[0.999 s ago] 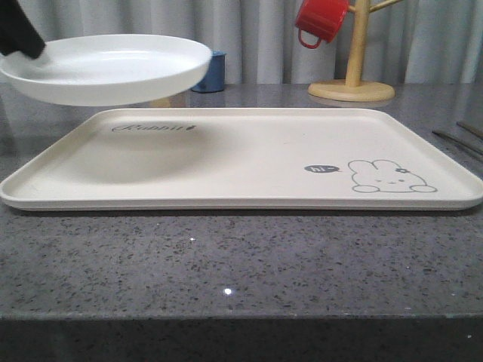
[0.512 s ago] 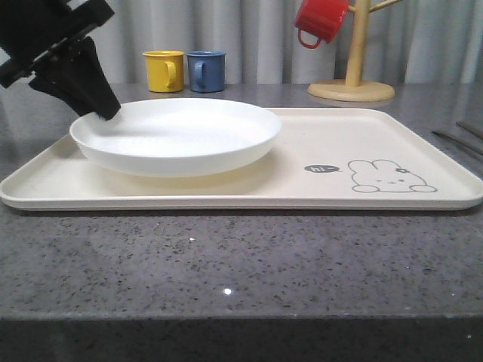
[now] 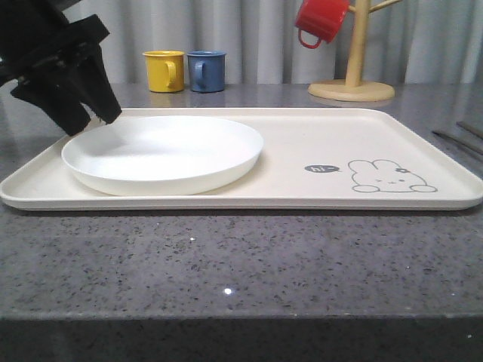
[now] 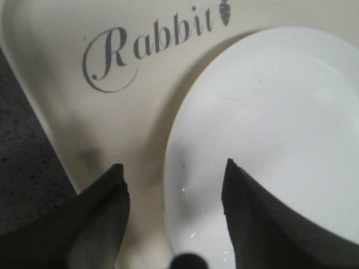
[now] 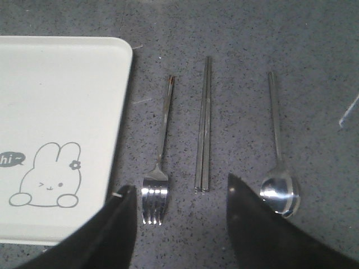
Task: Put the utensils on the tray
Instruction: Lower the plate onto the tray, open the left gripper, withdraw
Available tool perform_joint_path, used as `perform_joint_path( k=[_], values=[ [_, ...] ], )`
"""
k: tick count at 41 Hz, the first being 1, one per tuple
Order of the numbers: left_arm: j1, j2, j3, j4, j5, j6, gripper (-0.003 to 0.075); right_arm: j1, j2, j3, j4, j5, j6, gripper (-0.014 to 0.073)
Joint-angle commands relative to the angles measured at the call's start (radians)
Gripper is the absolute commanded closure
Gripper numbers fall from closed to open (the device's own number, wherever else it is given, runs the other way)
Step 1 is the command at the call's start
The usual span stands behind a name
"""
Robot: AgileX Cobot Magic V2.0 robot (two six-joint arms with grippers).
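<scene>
The cream tray (image 3: 302, 136) with the rabbit drawing lies across the grey table. A round white plate (image 3: 162, 154) rests flat on its left part. My left gripper (image 3: 92, 119) hangs open at the plate's far-left rim, one finger over the tray (image 4: 67, 112) and one over the plate (image 4: 269, 112), gripper (image 4: 173, 167) holding nothing. To the right of the tray (image 5: 56, 95) lie a fork (image 5: 158, 168), a pair of chopsticks (image 5: 203, 129) and a spoon (image 5: 278, 174) side by side. My right gripper (image 5: 179, 193) hovers open above the fork's tines. The utensils (image 3: 456, 139) show at the table's right edge.
A yellow cup (image 3: 164, 70) and a blue cup (image 3: 207, 70) stand behind the tray. A wooden mug tree (image 3: 353, 79) with a red mug (image 3: 321, 21) stands at the back right. Bare table lies in front of the tray.
The plate came in from the upper left, went down and now lies flat on the tray's left part. My left gripper has let go and drawn back a little.
</scene>
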Motion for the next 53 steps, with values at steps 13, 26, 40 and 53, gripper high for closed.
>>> perform_joint_path(
  k=[13, 26, 40, 53],
  values=[
    [-0.209, -0.409, 0.008, 0.057, -0.016, 0.029, 0.0337, -0.006, 0.003, -0.035, -0.009, -0.063, -0.001, 0.0193],
    [-0.486, -0.797, 0.261, 0.239, -0.115, -0.068, 0.0337, -0.006, 0.003, -0.035, -0.009, -0.063, -0.001, 0.0193],
    [-0.502, -1.129, 0.477, 0.482, -0.219, -0.379, 0.0344, -0.006, 0.003, -0.035, -0.009, -0.077, -0.001, 0.0193],
    [-0.502, -1.189, 0.504, 0.481, -0.219, -0.379, 0.0352, 0.019, 0.040, -0.101, 0.008, 0.034, -0.029, 0.0193]
  ],
)
